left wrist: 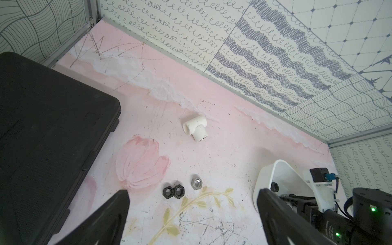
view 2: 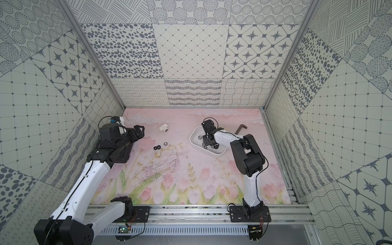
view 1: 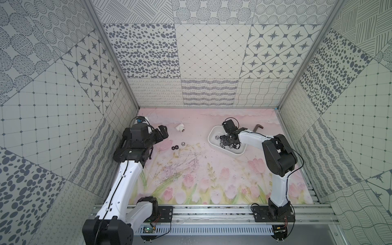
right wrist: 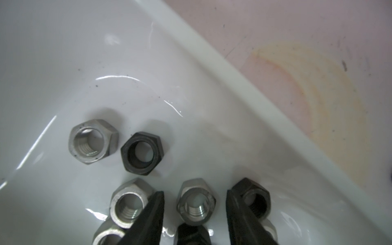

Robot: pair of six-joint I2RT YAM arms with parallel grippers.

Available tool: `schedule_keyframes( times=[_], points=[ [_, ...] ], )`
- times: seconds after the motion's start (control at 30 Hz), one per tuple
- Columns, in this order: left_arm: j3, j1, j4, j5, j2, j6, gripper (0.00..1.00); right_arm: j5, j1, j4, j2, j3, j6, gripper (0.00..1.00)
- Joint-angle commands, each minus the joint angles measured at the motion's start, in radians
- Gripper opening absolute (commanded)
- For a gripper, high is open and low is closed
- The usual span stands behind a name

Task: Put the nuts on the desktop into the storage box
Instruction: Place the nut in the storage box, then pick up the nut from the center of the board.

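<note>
Since my right gripper [right wrist: 195, 192] sits in the storage box [right wrist: 212, 63], jaws parted around a silver nut [right wrist: 196, 205], I judge drop-off; left gripper [left wrist: 193, 192] open near 3 nuts [left wrist: 179, 190] on desktop [left wrist: 212, 148].

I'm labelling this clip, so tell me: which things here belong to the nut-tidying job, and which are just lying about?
Job: white tub; nuts already in it; two black nuts and one silver nut left on the desk.
Lying about: white pipe tee; bent hex key; black case.
</note>
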Motion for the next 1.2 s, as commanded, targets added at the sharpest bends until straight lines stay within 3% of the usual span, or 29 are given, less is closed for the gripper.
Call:
schedule_keyframes(
  times=[0.0,0.2,0.33,0.57,0.83,1.17],
  points=[
    [-0.004,0.001,0.035,0.019,-0.003,-0.004,0.99,0.008,0.002,0.015,-0.061,0.009,-0.004,0.57],
    [-0.007,0.002,0.035,0.020,-0.006,-0.007,0.99,0.034,0.122,-0.019,-0.123,0.066,-0.037,0.59],
    [-0.002,0.003,0.028,0.003,-0.010,0.002,0.99,-0.019,0.214,0.009,-0.127,0.118,-0.029,0.59],
    [0.007,0.002,0.026,0.035,-0.004,0.008,0.99,-0.142,0.356,0.035,0.047,0.298,-0.058,0.59],
    [0.011,0.002,0.023,0.026,-0.017,0.012,0.99,-0.183,0.391,0.029,0.278,0.528,-0.053,0.61],
    [0.015,0.002,0.027,0.031,-0.008,0.014,0.99,-0.206,0.395,-0.023,0.410,0.675,-0.069,0.73]
  ],
)
